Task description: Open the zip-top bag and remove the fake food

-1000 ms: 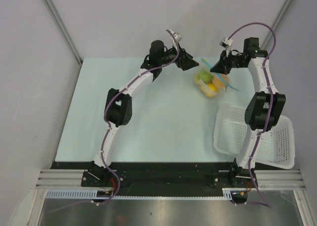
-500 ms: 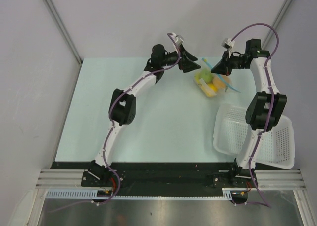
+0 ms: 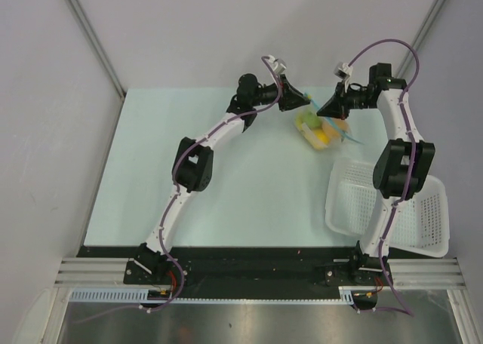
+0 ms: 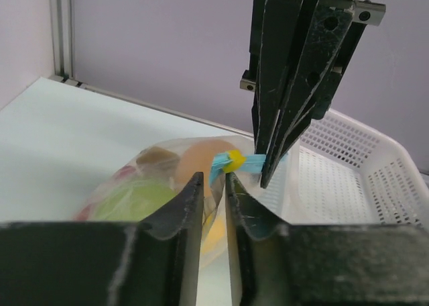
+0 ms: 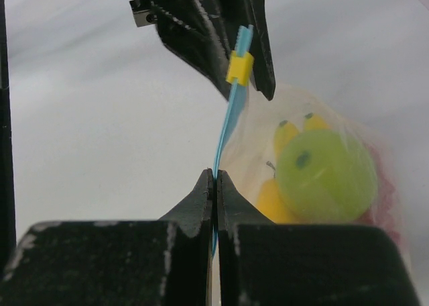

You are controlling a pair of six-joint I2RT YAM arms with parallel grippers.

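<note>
The zip-top bag (image 3: 320, 130) hangs just above the far right part of the table, clear and crinkly. Its blue zip strip (image 5: 229, 115) carries a yellow slider (image 5: 240, 68). My right gripper (image 5: 216, 177) is shut on the strip partway along. At one end, close to the slider (image 4: 234, 160), my left gripper (image 4: 214, 178) has closed on the bag's top edge, with film pinched between the narrow jaws. The two grippers face each other over the bag (image 4: 154, 185). Fake food shows through the plastic: a green apple (image 5: 325, 172), yellow fruit (image 5: 271, 200) and an orange piece (image 4: 198, 160).
A white perforated basket (image 3: 411, 216) sits at the table's right edge, beside the right arm and just behind the bag in the left wrist view (image 4: 355, 172). Grey walls close in the back and both sides. Pale table surface (image 3: 226, 178) spreads to the left.
My left gripper has moved right to the bag's top edge and closed on it from wide open. The right gripper has kept its grip, and the bag has shifted slightly.
</note>
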